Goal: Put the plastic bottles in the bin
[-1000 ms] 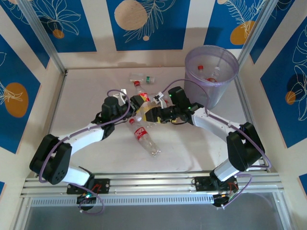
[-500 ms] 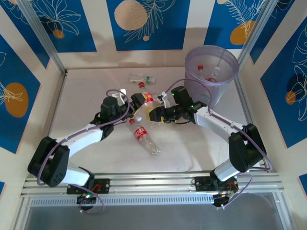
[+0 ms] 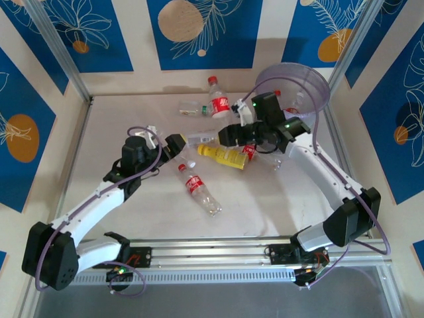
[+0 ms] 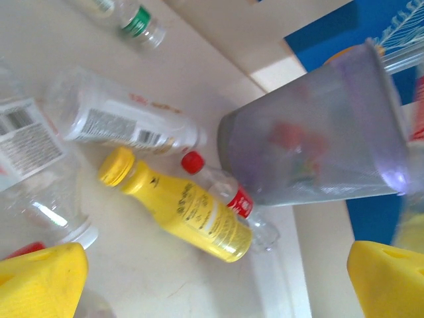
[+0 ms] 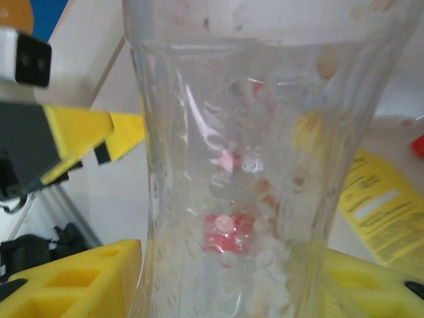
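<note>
No text, brand or number is legible.

Left wrist view:
- The yellow bottle (image 4: 192, 213) carries a yellow label with dark fine print, too small to read.
- The white-labelled bottle (image 4: 122, 122) just beside it shows grey print blocks and small red marks, unreadable.
- A white label (image 4: 23, 136) on a clear bottle (image 4: 46, 199) shows barcode stripes; any digits are blurred.

Top view:
- The upright bottle (image 3: 218, 103) and the lying bottle (image 3: 197, 187) near the middle of the table (image 3: 278, 199) carry red labels with white script, not resolvable.
</note>
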